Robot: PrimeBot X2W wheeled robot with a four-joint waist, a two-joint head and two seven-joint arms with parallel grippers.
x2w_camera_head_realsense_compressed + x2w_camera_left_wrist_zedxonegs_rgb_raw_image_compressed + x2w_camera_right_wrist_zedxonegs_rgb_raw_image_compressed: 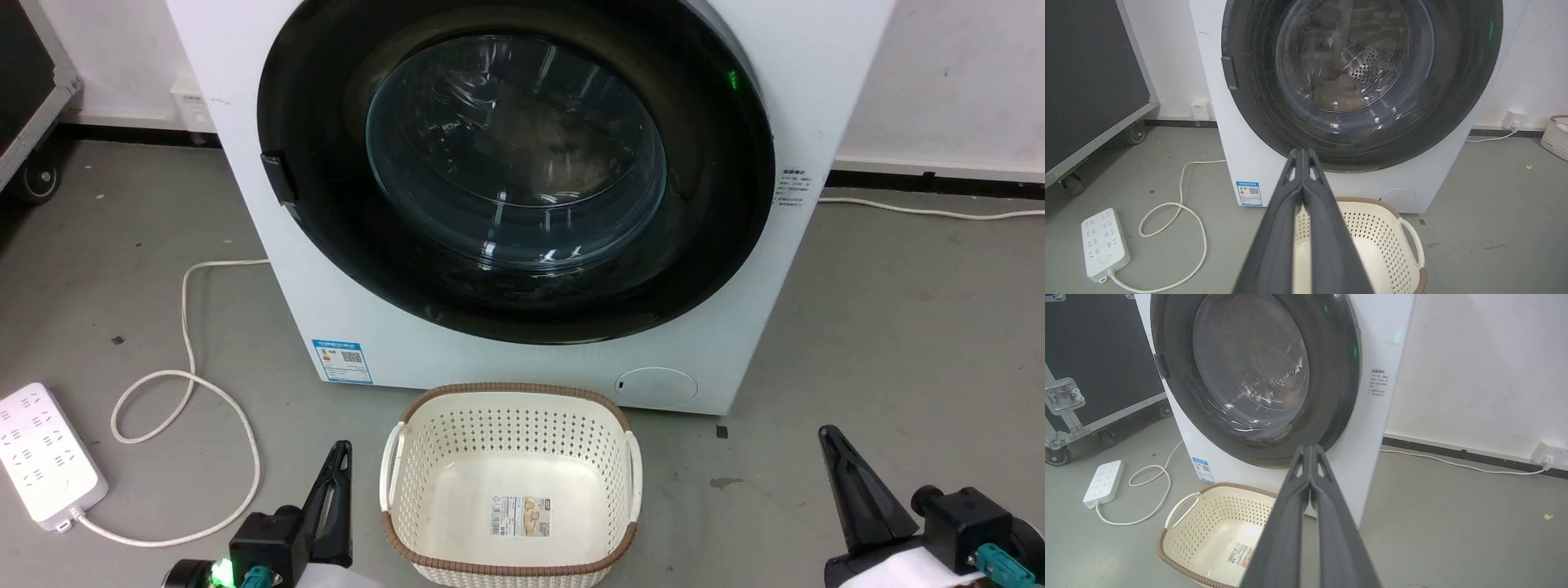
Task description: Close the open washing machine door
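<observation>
Grey concrete floor (898,327), white wall behind, washer (408,351) at 12 o'clock in the head view. Door (514,155) sits in the washer front, black rim flush all round as far as I can see, with no gap on either wrist view. Handle tab (280,178) is at 9 o'clock on the rim. Basket (522,390) is on the floor at 6 o'clock, just in front of the washer and apart from the door. Power strip (45,453) and its cable (188,327) lie at 8 o'clock, well clear.

Read: the door looks shut, so the task is likely done bar a latch check. Can't confirm the latch from the pictures. If a seating push is needed:
- press the rim near the 9 o'clock tab, not the glass
- push straight into the washer face, slow
- come in above the basket and don't clip its rim
- use one arm and keep the other low

Left gripper (343,449) is at 7 o'clock, low, fingers pressed together, holding nothing, touching nothing. Its wrist view confirms the tips meet (1302,151). Right gripper (829,433) is at 5 o'clock in the same state: fingers together, empty, well short of the washer (1310,447).
</observation>
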